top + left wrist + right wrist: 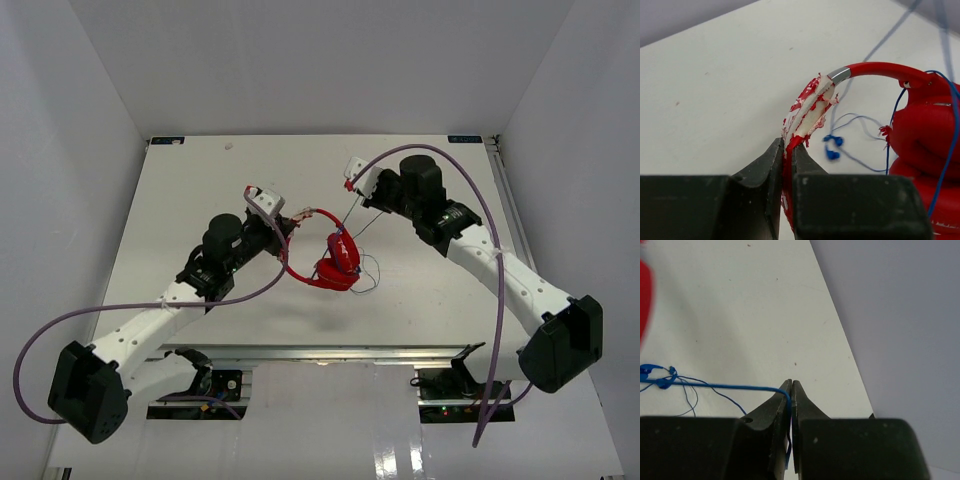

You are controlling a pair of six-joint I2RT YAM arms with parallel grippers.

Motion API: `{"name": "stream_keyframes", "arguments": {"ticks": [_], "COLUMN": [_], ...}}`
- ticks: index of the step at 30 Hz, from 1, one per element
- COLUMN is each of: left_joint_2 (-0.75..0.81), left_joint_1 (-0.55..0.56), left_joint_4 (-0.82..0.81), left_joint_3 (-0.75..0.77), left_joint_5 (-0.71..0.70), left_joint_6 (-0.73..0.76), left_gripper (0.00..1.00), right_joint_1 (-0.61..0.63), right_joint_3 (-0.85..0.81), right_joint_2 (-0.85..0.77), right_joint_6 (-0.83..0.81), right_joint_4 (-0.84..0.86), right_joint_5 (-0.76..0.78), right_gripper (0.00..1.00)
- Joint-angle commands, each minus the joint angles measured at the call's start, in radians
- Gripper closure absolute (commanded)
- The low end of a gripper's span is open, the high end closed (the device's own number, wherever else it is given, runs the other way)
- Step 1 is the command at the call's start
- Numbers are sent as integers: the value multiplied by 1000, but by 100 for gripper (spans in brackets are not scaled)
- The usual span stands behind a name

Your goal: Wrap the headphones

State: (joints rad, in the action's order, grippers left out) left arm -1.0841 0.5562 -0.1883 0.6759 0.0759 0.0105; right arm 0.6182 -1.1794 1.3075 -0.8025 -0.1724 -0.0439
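Left fingers (778, 154) clamp headband (810, 110); right fingers (783, 396) pinch cable (730, 386); headphones (335, 262) central above table (200, 190), edges far.

Right wrist view: headphones (644, 300) are a red blur cut by the left edge; the cable (725, 386) end hides inside the right gripper (791, 385).

Left arm (150, 318), right arm (505, 272): jaws clamped.

Red headphones (335, 264) above mid-table, headband padding peeling, blue cable (730, 386) taut.
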Motion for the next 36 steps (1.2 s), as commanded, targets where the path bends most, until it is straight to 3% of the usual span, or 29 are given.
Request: {"name": "stream_keyframes", "arguments": {"ticks": [1,5,7,11,12,14,17,23,25,31,34,36], "left_joint_2": [124,151,156,121,100,54,-11,-105,-105,-96,-143,-172], "left_joint_1": [4,4,5,5,5,6,12,14,14,14,13,1], "left_joint_4": [-70,-127,-177,-242,-260,-290,-299,-236,-199,-69,-39,-19], "left_joint_3": [17,58,82,179,211,271,369,557,593,634,668,686], "left_joint_5": [356,439,412,364,361,361,345,244,153,-383,-585,-665], "left_joint_6": [-137,-288,-368,-505,-542,-586,-665,-716,-698,-632,-468,-336], "left_gripper": [100,100,100,100,100,100,100,100,100,100,100,100], "right_joint_1": [-124,-210,-235,-248,-242,-214,-163,-86,-79,-66,-64,-64], "right_joint_3": [35,103,140,276,316,376,381,368,393,505,529,529], "right_joint_2": [36,62,77,95,110,151,215,322,323,254,172,93], "right_joint_6": [121,234,312,694,856,1073,1297,1514,1527,1487,1403,1244], "right_joint_4": [110,145,183,550,718,1033,1254,1535,1565,1562,1405,1253], "right_joint_5": [-224,-565,-842,-1179,-1217,-1236,-1224,-1191,-1186,-1196,-1201,-1185], "right_gripper": [92,92,92,92,92,91,89,86,85,87,92,92]}}
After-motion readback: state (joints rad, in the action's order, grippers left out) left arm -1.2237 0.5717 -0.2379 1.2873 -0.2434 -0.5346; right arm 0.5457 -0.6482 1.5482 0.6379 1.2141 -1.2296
